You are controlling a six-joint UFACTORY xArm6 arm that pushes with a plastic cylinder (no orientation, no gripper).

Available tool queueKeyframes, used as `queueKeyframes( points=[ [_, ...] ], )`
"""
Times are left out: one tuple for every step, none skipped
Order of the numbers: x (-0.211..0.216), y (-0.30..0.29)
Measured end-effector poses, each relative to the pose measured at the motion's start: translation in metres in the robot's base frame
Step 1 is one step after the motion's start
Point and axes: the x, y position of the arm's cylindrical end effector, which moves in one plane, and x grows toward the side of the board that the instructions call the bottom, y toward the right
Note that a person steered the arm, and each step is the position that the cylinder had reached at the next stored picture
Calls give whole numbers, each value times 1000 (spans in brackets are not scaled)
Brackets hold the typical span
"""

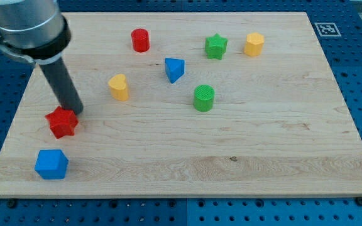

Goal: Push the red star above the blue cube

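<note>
The bench is a pale wooden board with a visible grain, lying on a blue perforated base that shows along the view's edges, and a small black-and-white marker sits just off the board's corner at the view's top right. The arm carries no hand at all, only a straight dark rod coming down from a grey housing at the view's top left, so there is no open or closed state to tell. My tip rests on the board at the upper right edge of the red star, touching it or very nearly so. The red star is a squat, bright red block with blunt points, lying flat near the view's left edge. The blue cube sits below it, near the view's bottom left corner, close by but apart from the star. Further off lie a red cylinder near the view's top, a blue triangular block, a yellow block with a rounded top, a green cylinder, a green star and a yellow hexagonal block.
</note>
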Motion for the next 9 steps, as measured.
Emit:
queueKeyframes(
  points=[
    [0, -2],
    [0, -2],
    [8, -2],
    [25, -2],
    [28, -2],
    [29, -2],
    [30, -2],
    [42, -2],
    [37, -1]
  ],
)
